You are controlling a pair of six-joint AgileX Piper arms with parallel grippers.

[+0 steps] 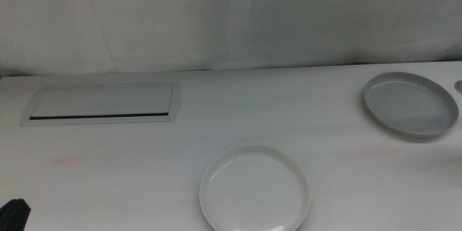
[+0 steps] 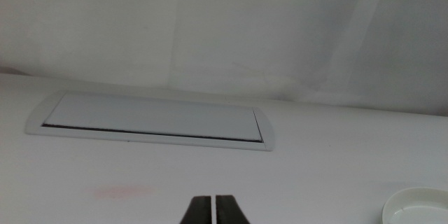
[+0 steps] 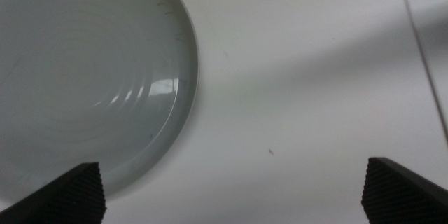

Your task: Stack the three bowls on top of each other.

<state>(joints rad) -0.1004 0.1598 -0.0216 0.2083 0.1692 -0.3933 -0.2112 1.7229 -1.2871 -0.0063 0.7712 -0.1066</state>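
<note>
Right gripper [image 3: 231, 189] above the counter [image 3: 301, 98], jaws spread wide, grey bowl [image 3: 77, 77] just beside one jaw, not between them. Best shifted over so the rim sits between the jaws before closing. Left gripper [image 2: 215, 210] raised, jaws narrow and pressed together, white bowl [image 1: 254, 190] off to one side, ahead.

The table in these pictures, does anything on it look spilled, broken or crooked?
Nothing looks broken or spilled. The white bowl and the grey bowl sit flat and apart, unstacked; a third bowl is not in view. Two faint pinkish smudges mark the table. The panel lies flush.
</note>
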